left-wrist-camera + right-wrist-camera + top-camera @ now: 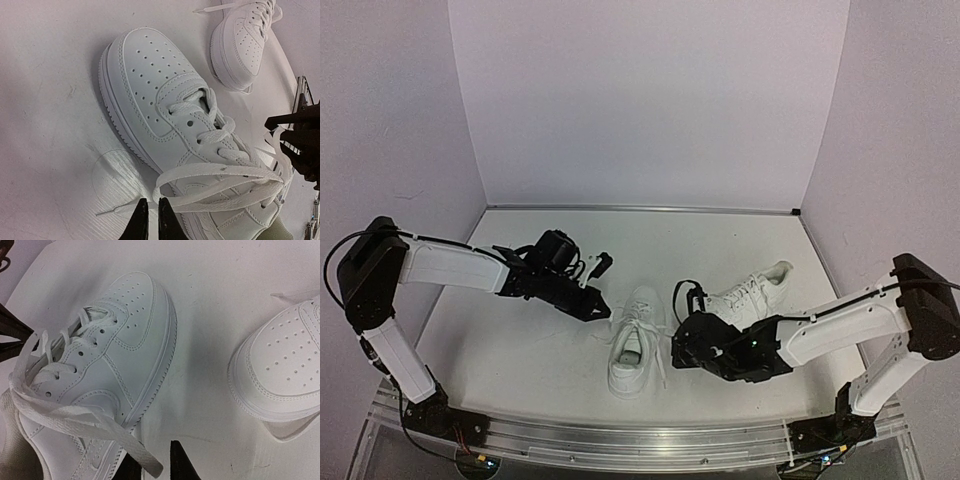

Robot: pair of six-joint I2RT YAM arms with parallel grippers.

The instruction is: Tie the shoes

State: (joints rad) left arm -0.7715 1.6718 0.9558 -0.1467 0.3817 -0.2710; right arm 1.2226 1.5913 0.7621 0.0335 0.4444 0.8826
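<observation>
Nearest, the right tool (156, 465) stands a little open at the near shoe's right side. A flat lace end (142, 457) lies loose between its fingers, not pinched. The left tool (152, 220), on the shoe's left, is parted only a slit and has nothing in it. A thin lace tip (112, 210) lies just beside it on the desk (45, 150).

Between the tools the near shoe (632, 345) stands upright mid-desk, its laces (215, 182) gathered in slack bands across the tongue. Whether a knot holds them I cannot tell.

With neither end gripped, the crossing may slacken and fall apart. A lace draped over a finger could also snag and drag the light shoe.

The second shoe (752, 292) sits farther right, well apart. No brand or writing is readable.
</observation>
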